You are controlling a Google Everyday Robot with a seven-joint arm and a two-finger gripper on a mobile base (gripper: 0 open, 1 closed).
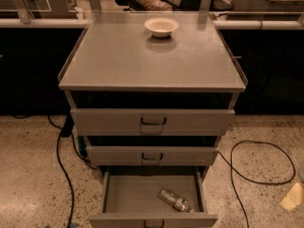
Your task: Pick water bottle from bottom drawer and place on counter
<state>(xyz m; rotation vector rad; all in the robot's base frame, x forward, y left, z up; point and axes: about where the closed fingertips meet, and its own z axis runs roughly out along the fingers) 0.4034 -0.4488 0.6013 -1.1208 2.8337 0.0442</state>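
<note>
Can see only the tip of the claw, so cannot tell whether wide, narrow or holding anything, and cannot place things against it; placing by the cabinet instead.

Down in the pulled-out bottom drawer (118,194): a small clear bottle (175,200), lying on its side on the drawer floor, in the right half, slanted, its lower end close to the front wall.

Above that, a middle drawer (114,156) and a top drawer (104,121), both grey with a dark handle, both pushed in farther than the bottom one, each wider than the one beneath.

On top, the flat grey counter (142,65), with low raised lips along the sides. Near its back edge, slightly right of middle, a pale bowl (161,26), upright.

On the speckled floor (28,175), a black cable (60,160) left of the cabinet and another looping (231,175) at the right. Farther right, the pale yellow tip of the claw.
</note>
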